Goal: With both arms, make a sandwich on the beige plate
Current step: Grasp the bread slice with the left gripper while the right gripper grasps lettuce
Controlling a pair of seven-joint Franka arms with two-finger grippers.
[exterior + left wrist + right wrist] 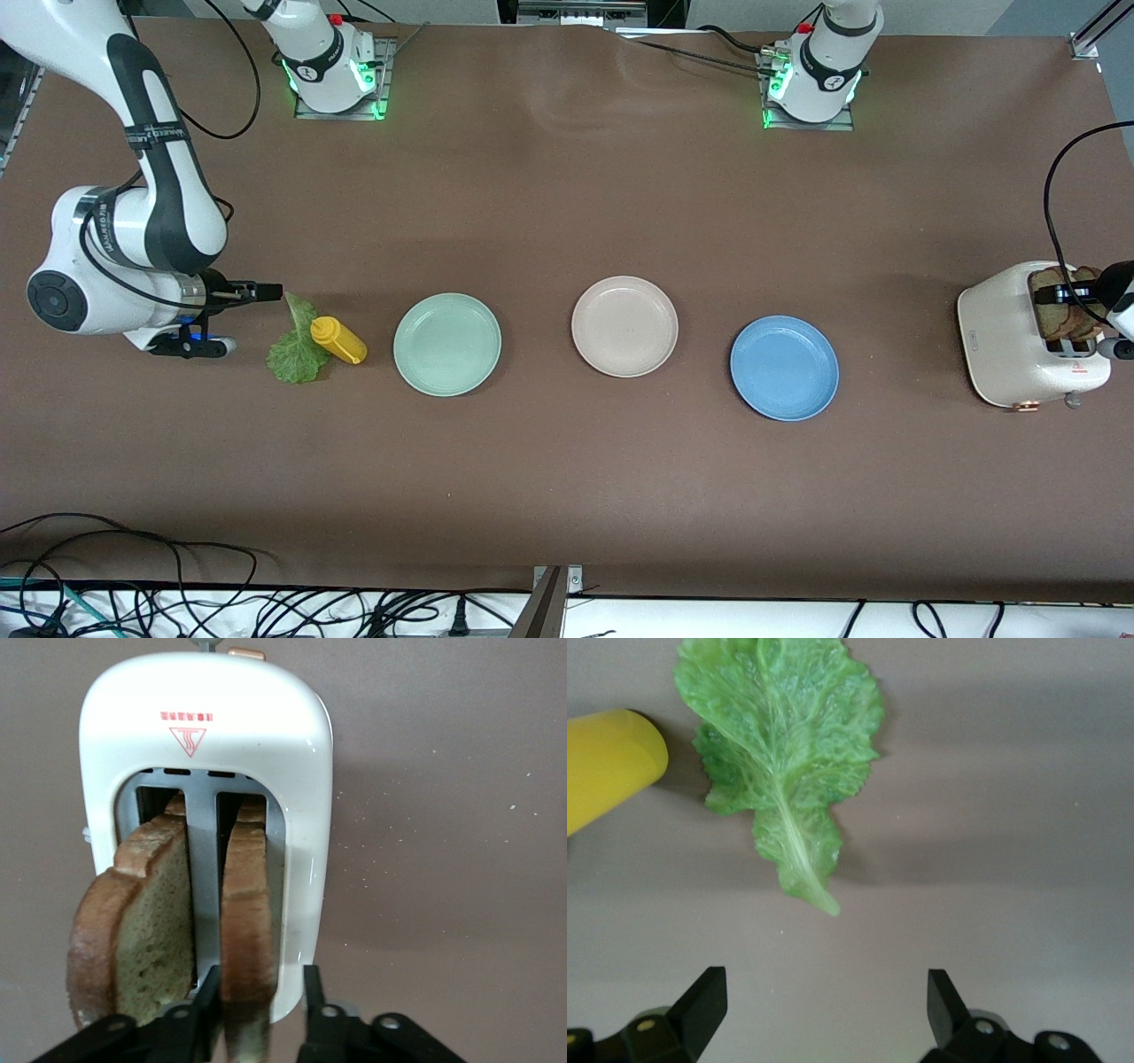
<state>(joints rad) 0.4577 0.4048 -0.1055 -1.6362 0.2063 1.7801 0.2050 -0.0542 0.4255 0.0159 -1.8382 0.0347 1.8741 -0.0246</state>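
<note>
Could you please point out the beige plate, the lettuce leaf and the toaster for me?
beige plate [625, 306]: front view, on the bare inner rim.
lettuce leaf [784, 735]: right wrist view, on the middle of the blade by its pale rib.
toaster [208, 695]: left wrist view, on the white top shell above the red mark.

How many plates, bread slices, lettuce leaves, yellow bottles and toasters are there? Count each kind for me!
Plates: 3, the mint green plate, the beige plate and the blue plate
Bread slices: 2, first slice, second slice, both in the toaster
Lettuce leaf: 1
Yellow bottle: 1
Toaster: 1
Total: 8
</note>
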